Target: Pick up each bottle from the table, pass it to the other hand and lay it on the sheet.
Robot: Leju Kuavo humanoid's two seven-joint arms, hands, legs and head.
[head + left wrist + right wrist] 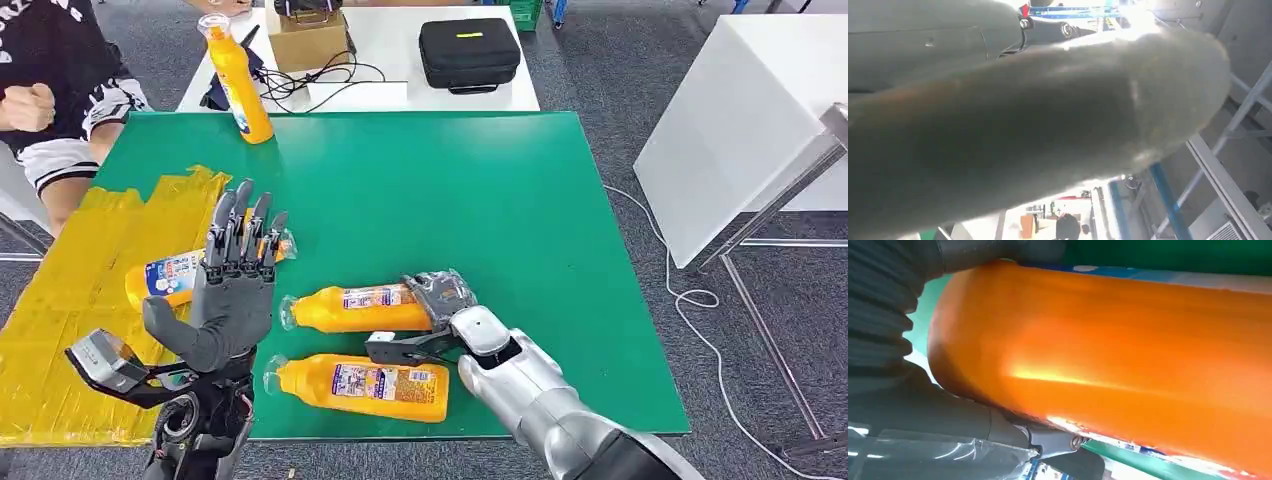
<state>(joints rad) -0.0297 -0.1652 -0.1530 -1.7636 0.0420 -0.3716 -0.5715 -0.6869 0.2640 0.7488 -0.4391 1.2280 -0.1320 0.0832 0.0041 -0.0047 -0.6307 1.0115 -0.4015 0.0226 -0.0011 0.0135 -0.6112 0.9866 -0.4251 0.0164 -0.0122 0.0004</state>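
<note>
Bottle (pixel 365 309) base sits clasped in the right hand (pixel 440 297) while the left hand (pixel 235 290) waits spread wide; the smooth barrel could slip on lifting.

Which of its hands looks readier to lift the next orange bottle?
The right hand: it is already wrapped around the base of the middle bottle lying on the green table. The left hand is raised, fingers spread, holding nothing.

Green table (pixel 480 200): yellow sheet (pixel 70 300), three bottles lying, one upright (pixel 240 80).
</note>
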